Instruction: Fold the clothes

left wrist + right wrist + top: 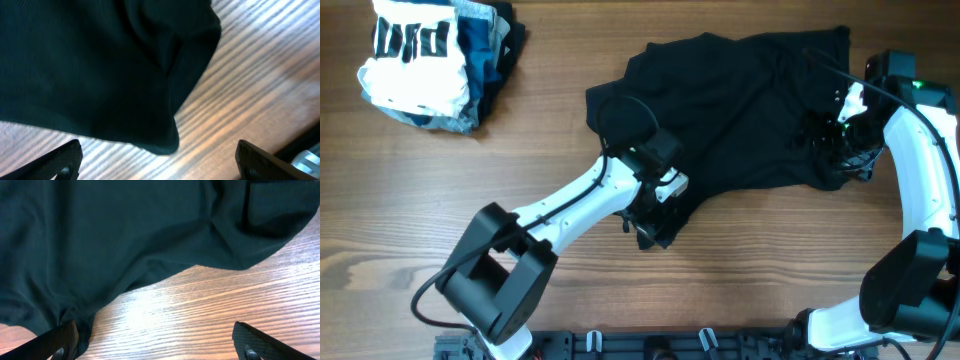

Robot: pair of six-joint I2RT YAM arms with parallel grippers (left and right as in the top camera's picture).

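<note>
Lying rumpled: one black garment [740, 110]

Overhead looks straight down on the wooden table [420, 200], wrist views sit close above black garment [90, 65] edges (also seen overhead)

You see the clothes [740, 100] as soft, matt black cloth with a fine knit rib, the table [420, 220] as smooth wood-grain with a faint sheen, the left arm [582, 200] in glossy white plastic shells, and the jaws in matt black plastic.
</note>
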